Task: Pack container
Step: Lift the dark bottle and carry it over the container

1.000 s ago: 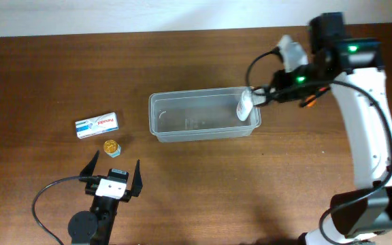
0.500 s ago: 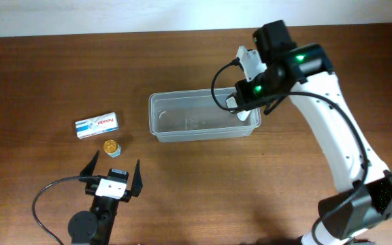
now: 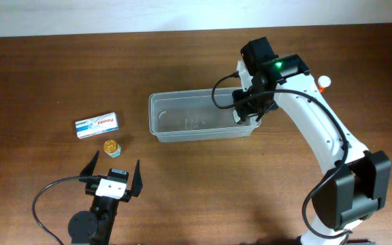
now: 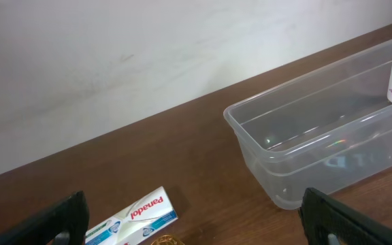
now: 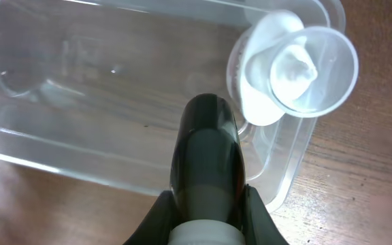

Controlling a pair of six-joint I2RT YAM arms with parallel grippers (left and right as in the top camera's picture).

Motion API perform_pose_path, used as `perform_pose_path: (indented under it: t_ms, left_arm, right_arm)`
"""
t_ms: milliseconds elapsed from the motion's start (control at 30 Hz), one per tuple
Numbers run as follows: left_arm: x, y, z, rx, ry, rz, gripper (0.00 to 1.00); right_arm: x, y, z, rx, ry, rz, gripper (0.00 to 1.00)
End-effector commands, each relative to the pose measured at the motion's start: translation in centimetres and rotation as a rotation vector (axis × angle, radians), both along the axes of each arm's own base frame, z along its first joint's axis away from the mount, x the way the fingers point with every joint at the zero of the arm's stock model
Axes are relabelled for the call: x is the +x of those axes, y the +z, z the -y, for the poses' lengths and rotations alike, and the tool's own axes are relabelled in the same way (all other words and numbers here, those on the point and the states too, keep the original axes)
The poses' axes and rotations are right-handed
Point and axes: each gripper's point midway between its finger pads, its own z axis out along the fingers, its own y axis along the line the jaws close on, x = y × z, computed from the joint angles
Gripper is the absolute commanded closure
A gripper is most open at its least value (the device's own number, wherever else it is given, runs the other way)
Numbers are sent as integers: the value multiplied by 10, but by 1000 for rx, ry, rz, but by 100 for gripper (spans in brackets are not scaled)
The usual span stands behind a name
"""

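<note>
The step in hand looks like setting a dark bottle into the container (image 3: pixel 182 133), which sits mid-surface (image 3: pixel 46 68). A white bottle stands upright in the container's right end, close against the end wall. The right arm reaches from the right side over that end and bends down at the wrist, so the right gripper (image 5: pixel 208 109) points down into the tub. Its fingers are closed on the dark bottle. The white bottle shows just beside their tip, not between them, and I cannot tell whether they touch it. The next move calls for lowering the dark bottle into the container and letting go. The box (image 3: pixel 97 124) and the small bottle (image 3: pixel 111 146) lie on the surface well left of the container, not yet packed. The left gripper (image 3: pixel 117 165) hangs low near the front edge with its fingers spread, just short of the small bottle and facing the box. It seems the better placed to fetch those two.
</note>
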Motion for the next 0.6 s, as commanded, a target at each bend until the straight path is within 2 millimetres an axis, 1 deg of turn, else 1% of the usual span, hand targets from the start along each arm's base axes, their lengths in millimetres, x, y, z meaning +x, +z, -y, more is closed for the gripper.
perform_pose_path:
  t_ms: [0,267,567]
  left_arm:
    - [0,-2,-3,-3,14,1,1]
    - [0,-1,-3,-3,14,2,1]
    - [0,-1,-3,-3,14,2,1]
  right_arm:
    - [0,-11,7,-44,-59,-2,86]
    - [7,-34,8,-42,-114,29,86]
    - [10,-46,8,-40,-134,44,85]
